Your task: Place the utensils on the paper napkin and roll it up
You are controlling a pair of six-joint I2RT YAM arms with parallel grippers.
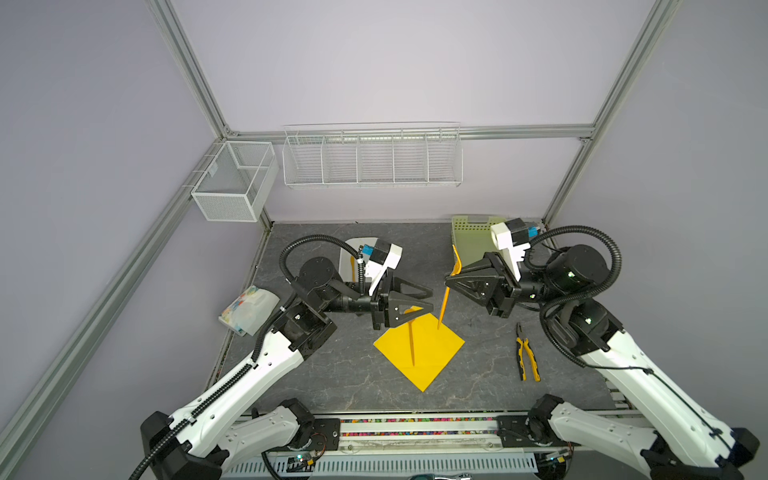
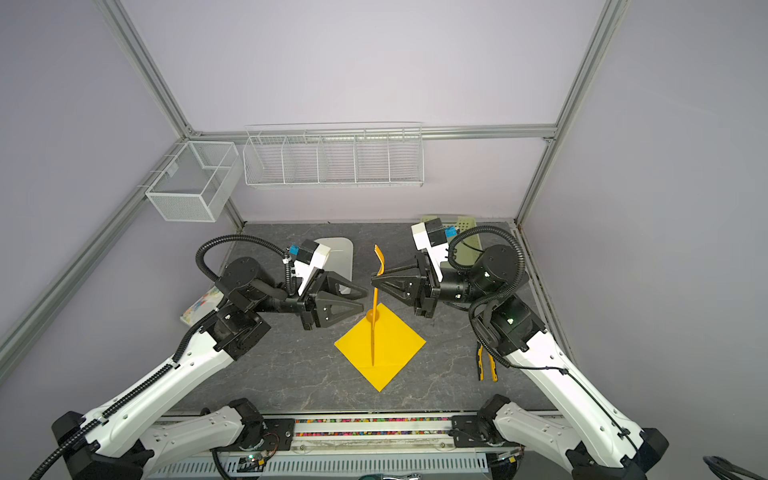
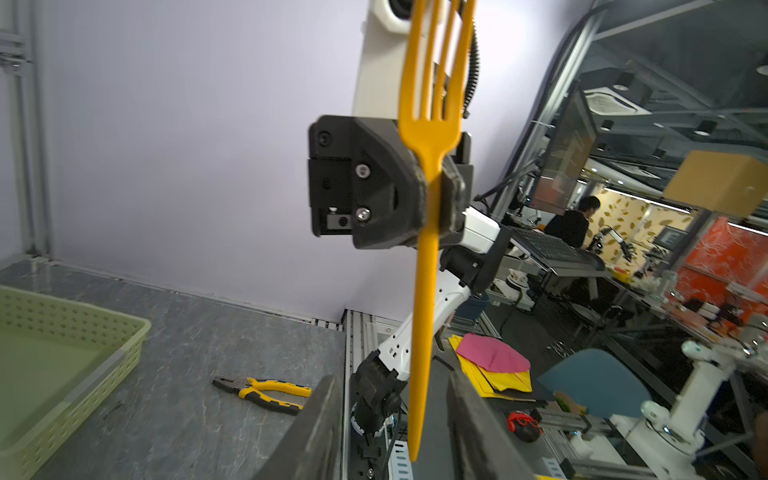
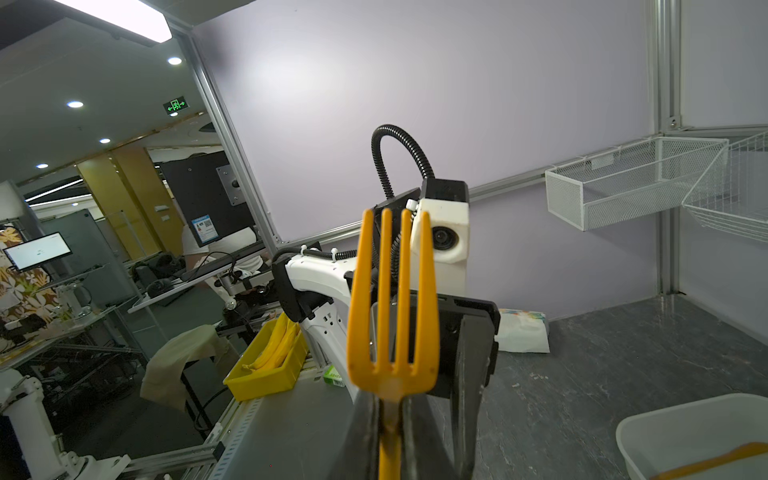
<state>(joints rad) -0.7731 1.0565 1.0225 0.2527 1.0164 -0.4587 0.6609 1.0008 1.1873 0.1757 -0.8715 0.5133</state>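
**Step in hand: placing the second utensil.**

The right gripper (image 1: 449, 281) is clamped on the neck of the thin orange plastic fork (image 1: 444, 299), just below the tines. It holds the fork upright over the far part of the bright yellow square paper napkin (image 1: 436, 353). You cannot tell whether the handle tip touches the paper. The left gripper (image 3: 390, 376) stands with its jaws apart, 1 on either side of the lower handle, and no contact with the fork is visible.

1 round-bowled orange plastic spoon (image 1: 412, 345) lies flat on the napkin along its diagonal, bowl toward the far corner. A further orange piece (image 4: 715, 457) rests in the white plastic tub (image 4: 685, 419); its type cannot be told.

**Next move, as judged:**
1. Keep the left gripper clear of the handle.
2. Tilt the fork from upright to flat and lower it just beside the spoon, parallel to it.
3. Part the right jaws only once the fork rests on the sheet, because the thin paper is likely to shift easily.
4. Rolling is not yet due.

**Markings:**
- The print on the white packet with colourful print (image 1: 249, 309) is too small to read.
- No brand is legible on the yellow-and-black handled pliers (image 1: 525, 353).
- In the right wrist view, outside the cell, a green exit sign (image 4: 176, 106) shows a figure and arrows, with no readable words.
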